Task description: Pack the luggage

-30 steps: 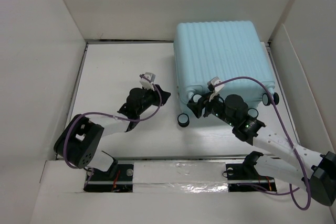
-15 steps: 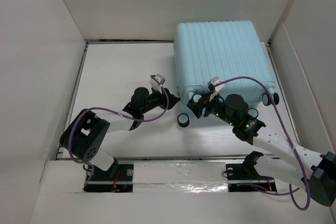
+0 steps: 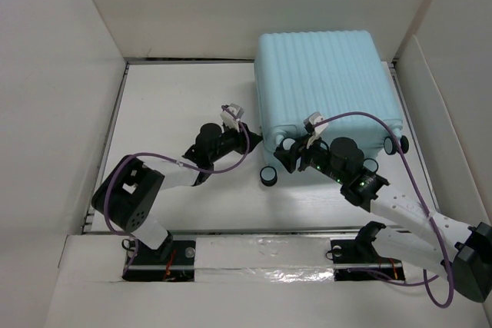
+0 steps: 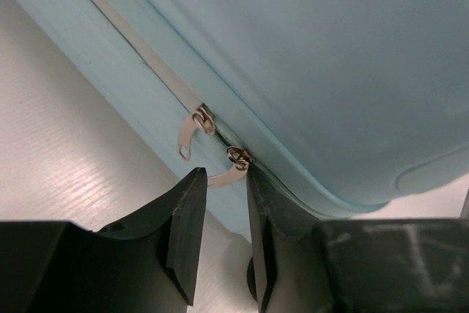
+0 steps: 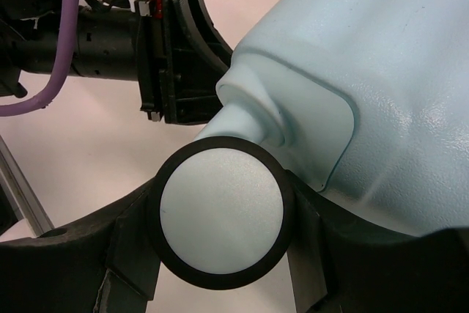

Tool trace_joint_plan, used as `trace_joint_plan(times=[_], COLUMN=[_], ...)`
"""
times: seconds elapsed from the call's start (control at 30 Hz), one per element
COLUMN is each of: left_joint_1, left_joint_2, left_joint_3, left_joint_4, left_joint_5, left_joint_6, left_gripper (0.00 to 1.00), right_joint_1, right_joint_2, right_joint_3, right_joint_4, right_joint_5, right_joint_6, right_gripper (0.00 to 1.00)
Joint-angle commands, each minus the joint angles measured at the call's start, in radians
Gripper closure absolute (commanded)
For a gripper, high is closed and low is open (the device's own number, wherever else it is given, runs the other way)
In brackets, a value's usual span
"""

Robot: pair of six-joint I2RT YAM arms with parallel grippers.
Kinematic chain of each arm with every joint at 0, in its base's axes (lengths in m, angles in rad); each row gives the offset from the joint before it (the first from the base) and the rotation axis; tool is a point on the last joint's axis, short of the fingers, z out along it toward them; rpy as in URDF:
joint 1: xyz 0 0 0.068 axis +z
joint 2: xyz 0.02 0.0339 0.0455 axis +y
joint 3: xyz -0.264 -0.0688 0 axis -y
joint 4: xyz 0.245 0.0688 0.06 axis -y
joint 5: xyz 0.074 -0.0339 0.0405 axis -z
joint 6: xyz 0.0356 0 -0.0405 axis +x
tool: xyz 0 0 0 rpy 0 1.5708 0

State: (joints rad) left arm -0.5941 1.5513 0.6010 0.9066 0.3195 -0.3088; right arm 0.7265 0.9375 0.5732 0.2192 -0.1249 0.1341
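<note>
The luggage (image 3: 323, 82), a pale aqua ribbed suitcase, lies flat and closed at the back right. My left gripper (image 3: 252, 140) is at its left side seam. In the left wrist view the gripper (image 4: 223, 175) is narrowly open, with one silver zipper pull (image 4: 226, 174) lying between the fingertips and a second pull (image 4: 189, 131) just beyond. My right gripper (image 3: 286, 151) is at the suitcase's near left corner. In the right wrist view it (image 5: 220, 225) is shut on a black-and-white wheel (image 5: 221, 210), one finger on each side.
White walls enclose the table on the left, back and right. Other suitcase wheels (image 3: 268, 176) (image 3: 371, 165) (image 3: 402, 144) stick out along its near edge. The left arm's gripper (image 5: 176, 49) shows close behind the held wheel.
My left gripper has moved right, from open table up to the suitcase's left side seam. The right arm and the suitcase have not moved.
</note>
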Motion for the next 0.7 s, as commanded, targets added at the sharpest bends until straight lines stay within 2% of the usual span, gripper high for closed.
trace_joint_plan(times=[0.0, 0.2, 0.33, 0.47, 0.5, 0.53, 0.57, 0.6, 0.63, 0.67], left_joint_1=[-0.001, 0.031, 0.056, 0.056, 0.056, 0.056, 0.056, 0.056, 0.056, 0.056], left_joint_2=[0.027, 0.062, 0.032, -0.098, -0.179, -0.219, -0.267, -0.352, -0.393, -0.436], left_joint_3=[0.072, 0.137, 0.103, -0.01, -0.035, -0.081, -0.096, -0.107, -0.119, -0.124], left_joint_4=[0.043, -0.011, 0.031, 0.057, 0.057, 0.031, 0.005, -0.023, -0.052, -0.108], left_joint_5=[-0.104, -0.249, -0.241, -0.25, -0.264, -0.273, -0.284, -0.296, -0.298, -0.295], left_joint_6=[0.001, -0.082, -0.116, -0.174, -0.191, -0.231, -0.248, -0.265, -0.283, -0.302], left_gripper=[0.76, 0.8, 0.77, 0.59, 0.49, 0.45, 0.41, 0.3, 0.27, 0.25], right_joint_1=[0.03, 0.039, 0.039, 0.048, 0.062, 0.077, 0.086, 0.097, 0.125, 0.139], right_joint_2=[-0.005, -0.014, -0.013, 0.023, 0.03, 0.049, 0.056, 0.063, 0.067, 0.064], right_joint_3=[0.008, 0.002, 0.001, 0.019, 0.024, 0.031, 0.04, 0.069, 0.091, 0.112], right_joint_4=[0.042, 0.028, 0.029, 0.038, 0.043, 0.045, 0.039, 0.025, 0.003, -0.057], right_joint_5=[-0.133, -0.136, -0.137, -0.157, -0.159, -0.153, -0.141, -0.125, -0.101, -0.038], right_joint_6=[-0.007, -0.007, -0.007, -0.014, -0.019, -0.024, -0.025, -0.03, -0.039, -0.051], right_gripper=[1.0, 1.0, 1.0, 1.0, 1.0, 1.0, 0.92, 0.8, 0.66, 0.44])
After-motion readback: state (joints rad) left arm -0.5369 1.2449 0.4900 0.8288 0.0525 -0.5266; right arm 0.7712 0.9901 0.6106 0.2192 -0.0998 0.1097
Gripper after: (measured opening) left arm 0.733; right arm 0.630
